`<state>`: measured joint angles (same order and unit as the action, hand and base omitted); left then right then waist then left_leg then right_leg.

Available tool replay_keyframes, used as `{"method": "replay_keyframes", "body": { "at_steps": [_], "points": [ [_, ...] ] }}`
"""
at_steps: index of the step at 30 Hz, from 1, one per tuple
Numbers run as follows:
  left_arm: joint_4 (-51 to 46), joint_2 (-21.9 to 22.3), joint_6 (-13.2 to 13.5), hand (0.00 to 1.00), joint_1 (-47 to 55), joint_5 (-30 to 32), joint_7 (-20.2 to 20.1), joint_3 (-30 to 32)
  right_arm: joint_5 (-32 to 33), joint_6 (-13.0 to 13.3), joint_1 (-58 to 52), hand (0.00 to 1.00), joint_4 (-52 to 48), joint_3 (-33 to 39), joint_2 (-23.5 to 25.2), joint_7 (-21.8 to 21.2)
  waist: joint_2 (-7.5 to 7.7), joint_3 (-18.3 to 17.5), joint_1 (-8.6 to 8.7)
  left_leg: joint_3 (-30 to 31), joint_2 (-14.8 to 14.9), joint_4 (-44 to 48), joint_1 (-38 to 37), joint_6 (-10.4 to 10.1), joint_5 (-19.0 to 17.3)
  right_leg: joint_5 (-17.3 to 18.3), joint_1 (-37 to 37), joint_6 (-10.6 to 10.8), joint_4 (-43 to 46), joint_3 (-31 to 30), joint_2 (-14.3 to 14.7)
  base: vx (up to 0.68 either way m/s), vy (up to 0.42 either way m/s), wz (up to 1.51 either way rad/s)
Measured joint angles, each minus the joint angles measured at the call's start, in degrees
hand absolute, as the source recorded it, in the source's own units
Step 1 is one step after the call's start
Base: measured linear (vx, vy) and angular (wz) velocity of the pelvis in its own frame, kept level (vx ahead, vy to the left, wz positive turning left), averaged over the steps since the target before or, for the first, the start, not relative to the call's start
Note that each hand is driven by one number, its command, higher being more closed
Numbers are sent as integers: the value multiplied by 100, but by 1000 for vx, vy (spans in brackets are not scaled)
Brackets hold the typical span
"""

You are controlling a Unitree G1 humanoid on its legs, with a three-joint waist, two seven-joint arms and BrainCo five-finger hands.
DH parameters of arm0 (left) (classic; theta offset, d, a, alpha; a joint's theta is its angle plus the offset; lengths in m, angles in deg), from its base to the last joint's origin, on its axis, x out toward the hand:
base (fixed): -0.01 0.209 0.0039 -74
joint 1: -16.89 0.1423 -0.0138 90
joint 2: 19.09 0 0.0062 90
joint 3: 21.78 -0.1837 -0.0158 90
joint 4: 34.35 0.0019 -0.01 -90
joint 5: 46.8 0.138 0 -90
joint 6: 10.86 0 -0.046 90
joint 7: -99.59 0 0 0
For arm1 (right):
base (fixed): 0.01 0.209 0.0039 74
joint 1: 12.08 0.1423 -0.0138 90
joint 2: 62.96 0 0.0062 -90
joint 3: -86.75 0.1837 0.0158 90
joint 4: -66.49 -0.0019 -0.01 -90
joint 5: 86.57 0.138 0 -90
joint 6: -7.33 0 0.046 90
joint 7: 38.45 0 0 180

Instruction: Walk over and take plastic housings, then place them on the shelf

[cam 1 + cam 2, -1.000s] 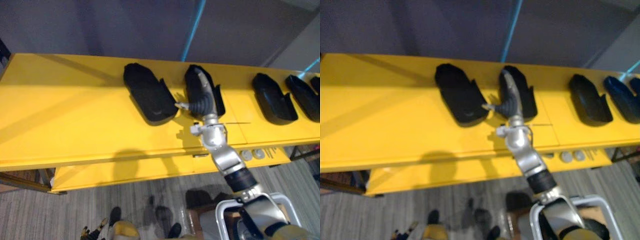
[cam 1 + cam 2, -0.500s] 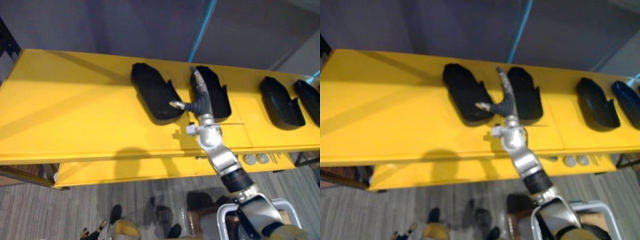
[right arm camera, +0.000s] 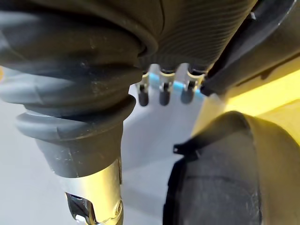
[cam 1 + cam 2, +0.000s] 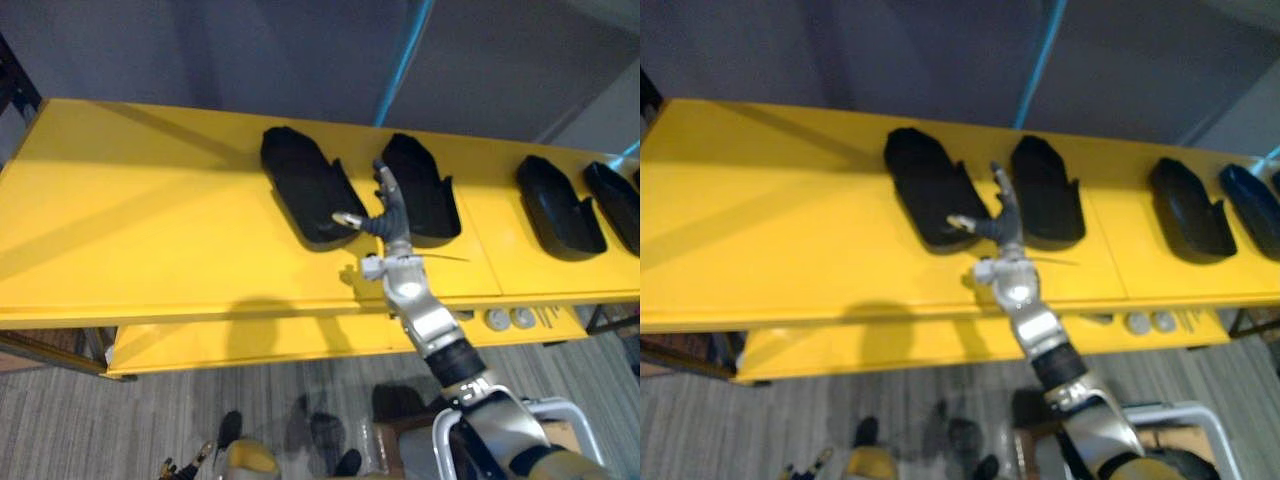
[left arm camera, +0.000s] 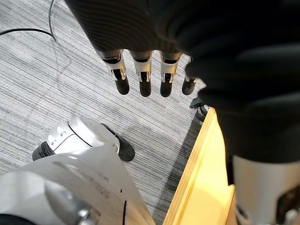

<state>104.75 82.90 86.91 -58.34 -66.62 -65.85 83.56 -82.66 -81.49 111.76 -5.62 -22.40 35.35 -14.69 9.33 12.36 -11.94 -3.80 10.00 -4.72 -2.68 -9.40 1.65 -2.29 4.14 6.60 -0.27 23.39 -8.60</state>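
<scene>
At least five black plastic housings lay in a row on the top of the yellow shelf (image 4: 150, 200), all open side up. The left housing (image 4: 305, 185) and the second housing (image 4: 422, 190) sat near each other at the middle. The third housing (image 4: 558, 205) and fourth housing (image 4: 615, 205) lay well apart from them, toward the robot's right end.

The right hand (image 4: 388, 215) reached over the front edge of the shelf and hung in the gap between the left housing and the second housing. It was open and held nothing. Its fingers (image 4: 383, 182) were straight and pointed toward the back of the shelf, alongside the second housing's left wall. Its thumb (image 4: 348, 218) was spread out toward the near end of the left housing; whether the tip touched that housing could not be told. In the right wrist view the straight fingers (image 3: 161, 96) showed past the dark cover, with a housing's black shell (image 3: 220, 183) just beside the hand.

The left hand (image 5: 143, 77) hung low beside the shelf's yellow edge (image 5: 206, 178), over the grey striped floor (image 5: 56, 79), with its fingers relaxed and nothing in them.

Below the top board, a lower tier (image 4: 250, 340) of the shelf carried a few small grey round parts (image 4: 508, 318).
</scene>
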Motion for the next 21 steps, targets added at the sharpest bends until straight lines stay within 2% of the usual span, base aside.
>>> {"method": "replay_keyframes", "body": {
  "at_steps": [15, 21],
  "points": [
    [-16, 3, 48, 0, -9, -17, 9, 21, 105, -373, -198, 0, 634, 174, 330, -153, -20, 15, -9, -19, -37, -3, -27, 1, 1, 2, 3, -3, 7, -2, -36, 0, 0, 0],
    [-30, 5, 89, 0, -12, -38, 16, 18, 102, -371, -197, 0, 757, 195, 358, -156, -28, 33, -12, -20, -40, -25, -30, 1, 1, 2, 9, -3, -2, -1, -38, 0, 0, 0]
  ]
}}
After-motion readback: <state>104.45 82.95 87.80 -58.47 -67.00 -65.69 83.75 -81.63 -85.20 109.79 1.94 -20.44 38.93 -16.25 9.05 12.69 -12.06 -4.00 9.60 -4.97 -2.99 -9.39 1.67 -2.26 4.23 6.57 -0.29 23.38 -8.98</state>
